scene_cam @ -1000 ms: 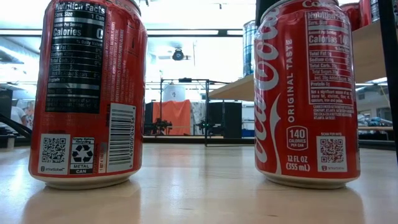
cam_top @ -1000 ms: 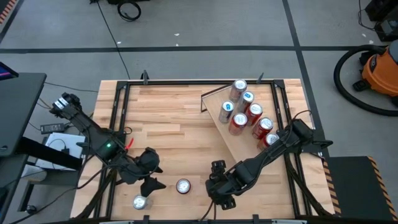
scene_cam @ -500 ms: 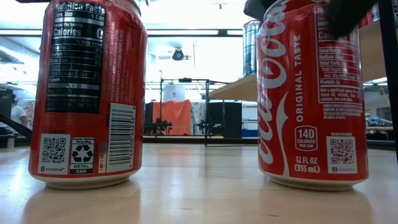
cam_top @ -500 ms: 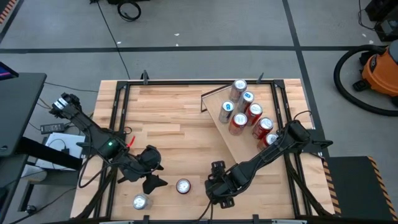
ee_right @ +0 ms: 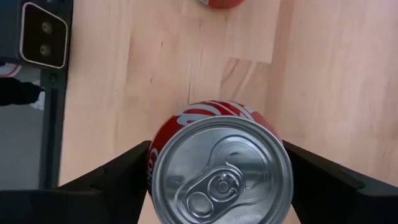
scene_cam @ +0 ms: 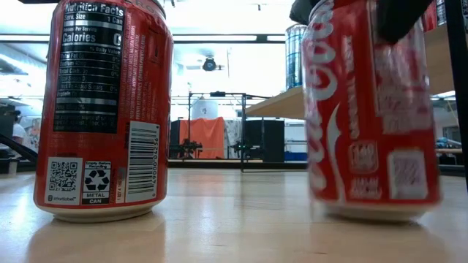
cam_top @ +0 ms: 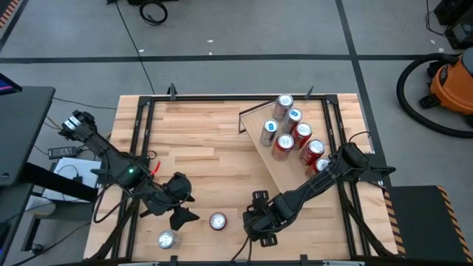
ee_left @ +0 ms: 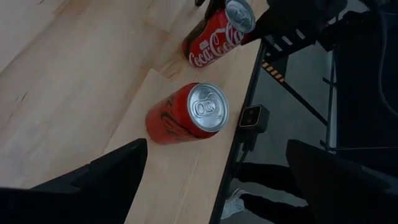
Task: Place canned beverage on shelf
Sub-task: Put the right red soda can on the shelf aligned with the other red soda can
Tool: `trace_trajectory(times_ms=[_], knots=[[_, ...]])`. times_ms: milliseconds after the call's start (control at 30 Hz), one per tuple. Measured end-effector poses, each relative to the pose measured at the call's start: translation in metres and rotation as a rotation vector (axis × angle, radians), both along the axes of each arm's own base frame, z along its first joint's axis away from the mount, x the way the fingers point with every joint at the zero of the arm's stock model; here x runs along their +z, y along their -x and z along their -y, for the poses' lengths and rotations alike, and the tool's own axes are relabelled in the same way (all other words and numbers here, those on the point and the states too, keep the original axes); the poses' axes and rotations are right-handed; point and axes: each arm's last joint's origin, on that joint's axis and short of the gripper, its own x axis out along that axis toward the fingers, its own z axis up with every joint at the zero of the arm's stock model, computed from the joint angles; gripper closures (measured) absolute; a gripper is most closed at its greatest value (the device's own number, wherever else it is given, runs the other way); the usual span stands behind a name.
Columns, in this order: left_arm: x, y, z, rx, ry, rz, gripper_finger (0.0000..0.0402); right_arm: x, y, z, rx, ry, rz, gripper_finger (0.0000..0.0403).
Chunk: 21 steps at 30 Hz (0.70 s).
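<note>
A red cola can stands upright near the table's front edge, flanked by the right gripper, whose fingers are seen at its sides. They pinch it. The shelf, farther back, carries seven cans. The left gripper is spread open beside another can.

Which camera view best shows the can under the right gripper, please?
The right wrist view: the can fills it, lid up, tab and red rim plain. The low view gives only its red side, the left wrist view shows it far off, and the high view hides it beneath the right gripper.
</note>
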Motion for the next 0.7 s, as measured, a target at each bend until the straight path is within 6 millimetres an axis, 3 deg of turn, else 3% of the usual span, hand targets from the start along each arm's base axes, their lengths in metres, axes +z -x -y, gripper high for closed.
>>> trace_trajectory(times_ms=[400, 700], knots=[[0.000, 0.000, 0.000, -0.003, -0.003, 0.000, 0.0006, 0.062, 0.001, 0.035, -0.336, -0.015, -0.120, 0.0078], [0.000, 0.000, 0.000, -0.005, -0.006, 0.001, 0.0006, 0.117, 0.008, 0.051, -0.427, -0.071, -0.031, 0.0078]])
